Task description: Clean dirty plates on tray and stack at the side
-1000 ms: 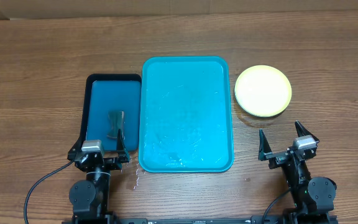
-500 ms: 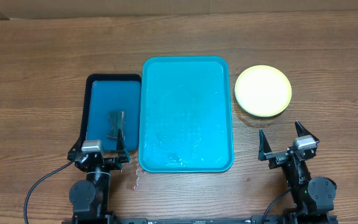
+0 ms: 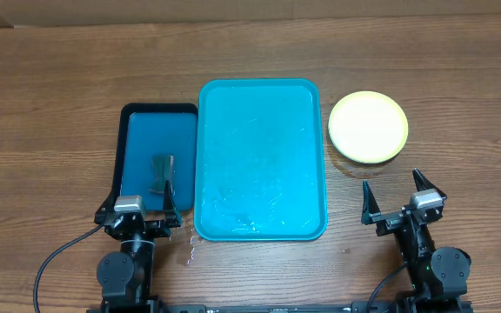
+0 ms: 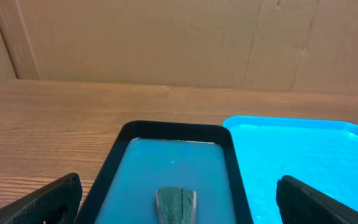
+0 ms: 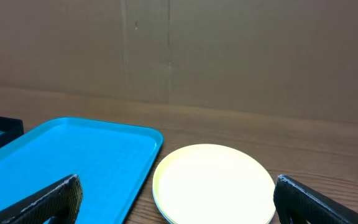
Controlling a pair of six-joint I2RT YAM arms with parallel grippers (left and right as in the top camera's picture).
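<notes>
Tray [image 3: 262, 156] bare; faint wet streaks only. Stack of plates [image 3: 368, 127] sits on the table to its right, top plate pale yellow, no smears showing. Judgement: washed and set aside as the task asks. Right claw [image 3: 391, 182] spread wide, holding nothing; stack ahead of it, apart. Left claw [image 3: 141, 196] equally wide, empty, facing the small dark tray [image 3: 157, 107] with the scrubber [image 3: 162, 174].

Bright turquoise rectangular plastic tray [image 3: 262, 130] gleams, pale yellow-green round plastic plate [image 3: 368, 126], small dark-blue black-rimmed tray [image 3: 150, 135], mottled grey-green pad [image 3: 162, 174], brown wood-grain table [image 3: 50, 96]
</notes>
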